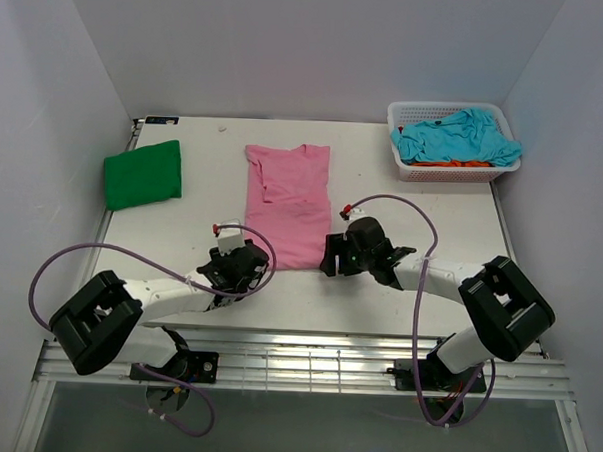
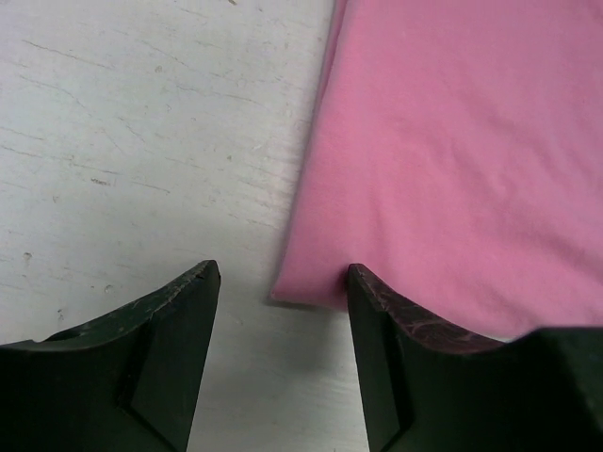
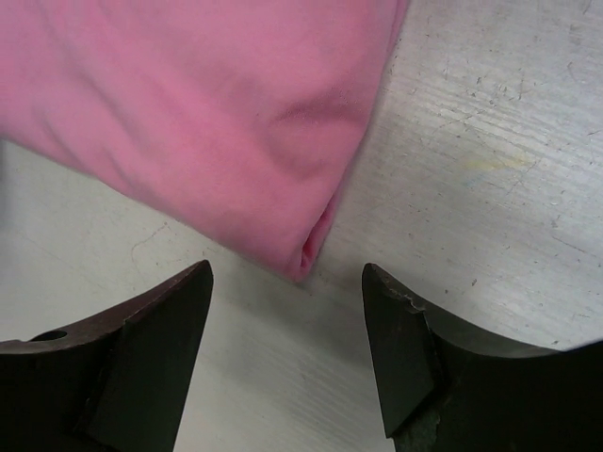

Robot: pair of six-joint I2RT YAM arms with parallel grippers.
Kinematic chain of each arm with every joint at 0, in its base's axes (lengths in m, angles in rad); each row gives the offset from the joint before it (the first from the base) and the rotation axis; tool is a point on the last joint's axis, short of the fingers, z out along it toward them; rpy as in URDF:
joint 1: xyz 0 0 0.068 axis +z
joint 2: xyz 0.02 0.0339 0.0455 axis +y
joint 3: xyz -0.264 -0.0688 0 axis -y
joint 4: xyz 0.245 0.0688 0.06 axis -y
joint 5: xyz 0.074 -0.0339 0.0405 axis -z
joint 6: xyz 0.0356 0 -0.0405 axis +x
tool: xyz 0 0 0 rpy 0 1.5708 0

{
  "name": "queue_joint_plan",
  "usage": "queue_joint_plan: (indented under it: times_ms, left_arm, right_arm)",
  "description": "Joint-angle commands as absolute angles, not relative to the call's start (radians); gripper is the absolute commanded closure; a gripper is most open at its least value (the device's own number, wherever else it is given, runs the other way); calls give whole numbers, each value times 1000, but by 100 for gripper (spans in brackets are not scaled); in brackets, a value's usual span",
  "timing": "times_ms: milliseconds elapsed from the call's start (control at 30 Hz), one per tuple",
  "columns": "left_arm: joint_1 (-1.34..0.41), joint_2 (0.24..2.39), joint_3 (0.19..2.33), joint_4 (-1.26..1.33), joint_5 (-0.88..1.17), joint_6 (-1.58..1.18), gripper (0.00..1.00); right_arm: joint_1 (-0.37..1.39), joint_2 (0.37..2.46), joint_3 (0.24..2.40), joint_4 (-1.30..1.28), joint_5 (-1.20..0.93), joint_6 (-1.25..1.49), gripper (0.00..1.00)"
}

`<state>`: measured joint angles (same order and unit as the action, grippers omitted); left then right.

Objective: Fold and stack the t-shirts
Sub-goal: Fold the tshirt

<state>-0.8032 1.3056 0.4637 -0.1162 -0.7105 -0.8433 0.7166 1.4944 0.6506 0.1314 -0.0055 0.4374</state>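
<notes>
The folded green shirt (image 1: 143, 174) lies by the bench's (image 1: 181, 231) left edge, with bare bench between it and your left claw (image 2: 283, 282), whose fingers are apart at the pink shirt's (image 1: 288, 200) near left corner. Your right claw (image 3: 287, 278) is apart too at the near right corner; the turquoise shirt (image 1: 455, 141) sits in the far-right basket (image 1: 444, 173).

Left arm (image 1: 163, 298) stretched low, forward and inward from its base, wrist pitched down. Left claw (image 2: 283, 278) spread, jaws well apart. Right arm (image 1: 435, 274) mirrors it, elbow out, reaching inward. Right claw (image 3: 287, 278) likewise spread, pointing down.
</notes>
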Motion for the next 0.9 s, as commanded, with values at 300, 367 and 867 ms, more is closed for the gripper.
queue_joint_plan:
  times_ms: [300,367,867]
  left_arm:
    - [-707,1336,359,202,-514,-752,34]
    - [-701,1361,356,228,-479,-746,34]
    - [-703,1373,397,38,-445,-798,65]
  right_arm:
    - [721,1551,650,218,-14,457,30]
    - [721,1555,649,221,-14,459,31]
    - [721,1554,647,218,14,463,36]
